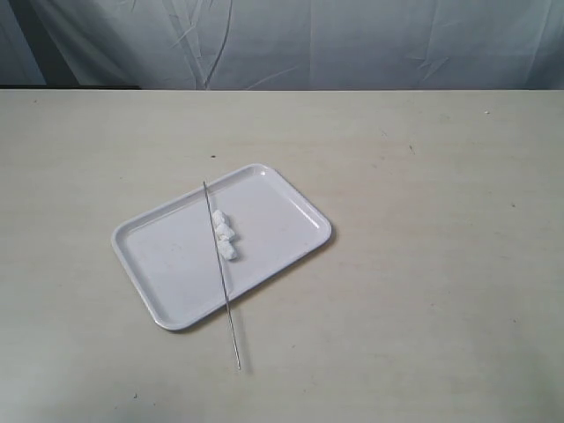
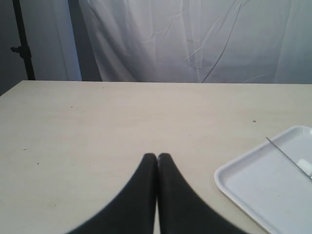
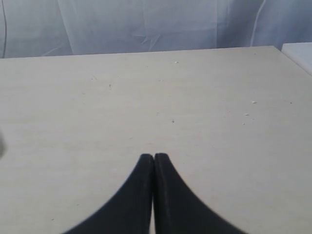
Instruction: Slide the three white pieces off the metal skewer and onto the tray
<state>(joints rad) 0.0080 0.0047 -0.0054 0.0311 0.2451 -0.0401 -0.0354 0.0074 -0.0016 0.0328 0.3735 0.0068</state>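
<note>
The white tray (image 1: 176,256) lies at an angle on the beige table, left of centre in the exterior view. Across it lies the thin metal skewer (image 1: 227,304), one end over the tray's far rim, the other out on the table at the front. Three white pieces (image 1: 224,233) sit in a row along the skewer at the tray's middle; whether they are threaded on it I cannot tell. Neither arm shows in the exterior view. My left gripper (image 2: 157,155) is shut and empty, with the tray's corner (image 2: 263,185), the skewer tip (image 2: 282,151) and one piece (image 2: 305,166) off to its side. My right gripper (image 3: 154,155) is shut and empty over bare table.
A white curtain (image 1: 352,40) hangs behind the table's far edge. A dark stand (image 2: 22,44) rises past one table corner in the left wrist view. A white object's corner (image 3: 297,51) shows at the table's far edge in the right wrist view.
</note>
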